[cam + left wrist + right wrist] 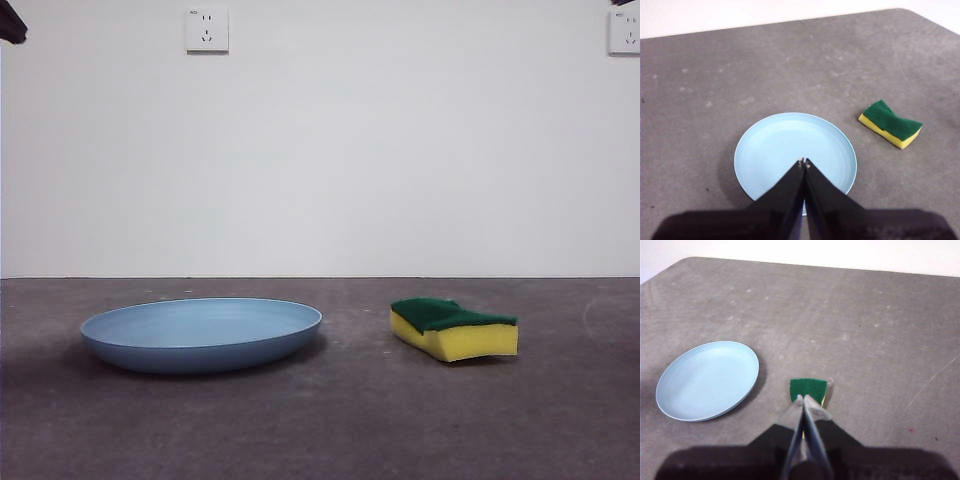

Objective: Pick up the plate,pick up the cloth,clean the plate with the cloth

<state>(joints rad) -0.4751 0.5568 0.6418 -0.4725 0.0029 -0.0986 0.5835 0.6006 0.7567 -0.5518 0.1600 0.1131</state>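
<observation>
Since both task objects rest released on the grey table, every step of the task appears done: the plate was lifted, the cloth was taken, and the wiping is over. No step remains.

Nearest in the front view, bare table surface runs up to the two objects. The plate lies flat on the table, rim up. The cloth, a yellow sponge block, lies well apart from it with its green scouring face upward. Neither touches the other.

The plate holds nothing; its light-blue inner surface shows bare in both wrist views, with no visible residue.

The left gripper is drawn back high, off to the left of the plate, jaws pressed together and grasping nothing. The right gripper is drawn back high, off to the right of the cloth, jaws likewise closed on nothing. Both would need to part before any grasp.

Farthest back stands the white wall, carrying two sockets.
</observation>
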